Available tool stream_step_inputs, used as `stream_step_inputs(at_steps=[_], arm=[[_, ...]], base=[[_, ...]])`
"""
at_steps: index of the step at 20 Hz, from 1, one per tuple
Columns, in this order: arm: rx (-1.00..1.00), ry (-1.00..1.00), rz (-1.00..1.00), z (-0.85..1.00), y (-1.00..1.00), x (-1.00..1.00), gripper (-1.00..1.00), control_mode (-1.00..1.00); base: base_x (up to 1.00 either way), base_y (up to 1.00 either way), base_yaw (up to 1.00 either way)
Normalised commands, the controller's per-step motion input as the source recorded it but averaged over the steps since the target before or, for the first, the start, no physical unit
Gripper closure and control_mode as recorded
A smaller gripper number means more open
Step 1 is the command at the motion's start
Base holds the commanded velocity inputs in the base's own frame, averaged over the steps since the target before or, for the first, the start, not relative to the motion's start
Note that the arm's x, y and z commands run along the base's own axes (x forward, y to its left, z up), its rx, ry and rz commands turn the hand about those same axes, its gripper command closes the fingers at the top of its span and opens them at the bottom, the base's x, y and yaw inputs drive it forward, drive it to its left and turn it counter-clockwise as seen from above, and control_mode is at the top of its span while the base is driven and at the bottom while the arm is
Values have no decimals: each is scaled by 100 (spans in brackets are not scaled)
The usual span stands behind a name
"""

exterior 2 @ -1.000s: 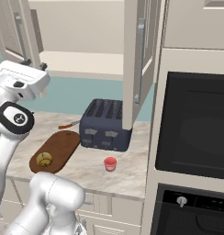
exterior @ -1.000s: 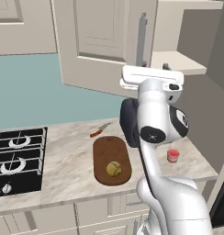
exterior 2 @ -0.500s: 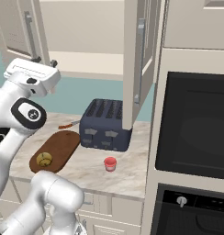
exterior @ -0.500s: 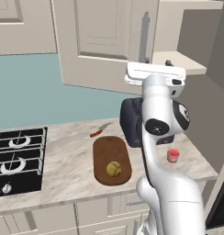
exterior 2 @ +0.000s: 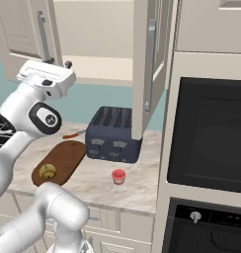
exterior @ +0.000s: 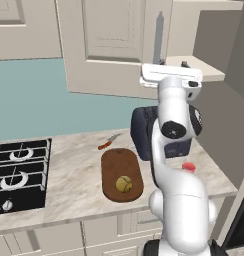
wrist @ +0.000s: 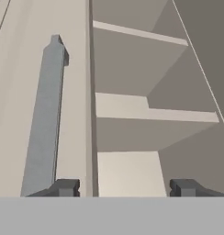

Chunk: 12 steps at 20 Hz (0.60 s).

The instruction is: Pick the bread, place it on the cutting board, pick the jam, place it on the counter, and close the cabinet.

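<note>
The bread (exterior: 124, 184) (exterior 2: 47, 171) lies on the near end of the cutting board (exterior: 115, 165) (exterior 2: 69, 154). On the counter (exterior: 74, 170) (exterior 2: 137, 188), in front of the toaster, stands the red jam (exterior: 188, 167) (exterior 2: 118, 176). The cabinet (exterior: 109, 45) (exterior 2: 149, 64) hangs open with both doors swung out. My gripper (exterior: 173, 64) (exterior 2: 58, 63) (wrist: 125, 188) is raised to shelf height beside the left door and stands open, holding nothing. In the hand view that door's edge and its silver handle (wrist: 42, 124) rise on the left, and the pale shelf (wrist: 127, 174) lies ahead.
A dark toaster (exterior: 144, 130) (exterior 2: 115, 133) sits at the back of the counter under the cabinet. A small knife (exterior: 108, 142) (exterior 2: 73, 134) lies behind the board. The black stove (exterior: 19, 170) is at the left, and a wall oven (exterior 2: 211, 143) at the right.
My hand has swung to the right and slightly up, closer to the cabinet opening. Bread, jam and the right door have stayed put, but the left door has swung partway towards closed.
</note>
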Motion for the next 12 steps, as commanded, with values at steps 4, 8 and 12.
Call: stream_step_inputs(at_steps=[4,8,12], arm=[[0,8,0,0,0,32,-100,-100],[0,14,0,0,0,26,-100,-100],[0,18,0,0,0,26,-100,-100]], base=[[0,0,0],[0,0,0],[0,0,0]])
